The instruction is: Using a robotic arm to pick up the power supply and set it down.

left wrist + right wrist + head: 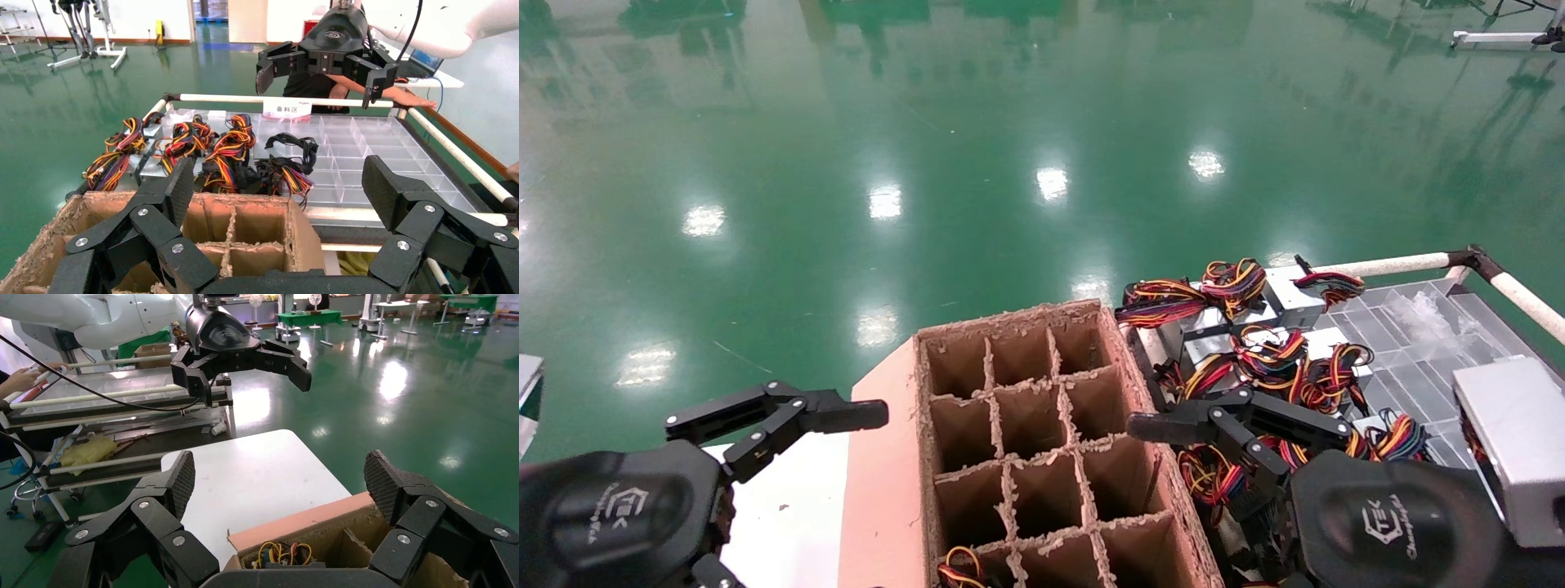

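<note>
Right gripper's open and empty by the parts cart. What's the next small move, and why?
Probably lower the right gripper onto the nearest power supply in the pile on the cart. Its fingers are open and hold nothing, while most cells in the divider box are unfilled. The left gripper hovers open beside the box.

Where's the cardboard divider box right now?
In the head view the cardboard divider box sits low in the middle, between the open left gripper and open right gripper, with the pile of power supplies on its right.
</note>
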Controlling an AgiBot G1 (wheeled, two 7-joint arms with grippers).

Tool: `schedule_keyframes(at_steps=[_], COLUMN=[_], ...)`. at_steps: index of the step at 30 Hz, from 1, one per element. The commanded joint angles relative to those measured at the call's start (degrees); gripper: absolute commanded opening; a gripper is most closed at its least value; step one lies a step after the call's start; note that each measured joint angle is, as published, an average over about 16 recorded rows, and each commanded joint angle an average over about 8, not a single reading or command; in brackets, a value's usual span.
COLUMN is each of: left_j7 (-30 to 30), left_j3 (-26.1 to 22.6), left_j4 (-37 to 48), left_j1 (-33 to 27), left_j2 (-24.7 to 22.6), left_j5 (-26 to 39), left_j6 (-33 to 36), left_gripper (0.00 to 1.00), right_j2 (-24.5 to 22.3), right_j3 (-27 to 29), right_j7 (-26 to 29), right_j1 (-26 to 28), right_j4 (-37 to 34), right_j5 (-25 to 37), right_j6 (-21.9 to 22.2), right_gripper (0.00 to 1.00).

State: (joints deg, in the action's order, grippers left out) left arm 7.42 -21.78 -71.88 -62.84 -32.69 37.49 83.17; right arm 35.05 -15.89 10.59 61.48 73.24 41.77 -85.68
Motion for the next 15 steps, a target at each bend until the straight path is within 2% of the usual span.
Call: schedule_keyframes(at_steps=[1,10,11,15], left_j7=[0.00,0.00,0.00,0.00], left_j3=[0.00,0.00,0.00,0.00], left_j4=[0.00,0.00,0.00,0.00], left_j1=[0.00,0.00,0.00,0.00], left_j2=[0.00,0.00,0.00,0.00], left_j5=[0.00,0.00,0.00,0.00], left_j6=[0.00,0.00,0.00,0.00], left_gripper=[1.00,1.00,0.90,0.40], right_j2=[0.00,0.00,0.00,0.00], right_j3=[0.00,0.00,0.00,0.00], right_j7=[0.00,0.00,0.00,0.00], right_j1=[0.00,0.00,0.00,0.00], right_j4=[0.00,0.00,0.00,0.00], right_j5=[0.00,0.00,0.00,0.00], right_j6=[0.00,0.00,0.00,0.00], right_gripper=[1.00,1.00,1.00,1.00])
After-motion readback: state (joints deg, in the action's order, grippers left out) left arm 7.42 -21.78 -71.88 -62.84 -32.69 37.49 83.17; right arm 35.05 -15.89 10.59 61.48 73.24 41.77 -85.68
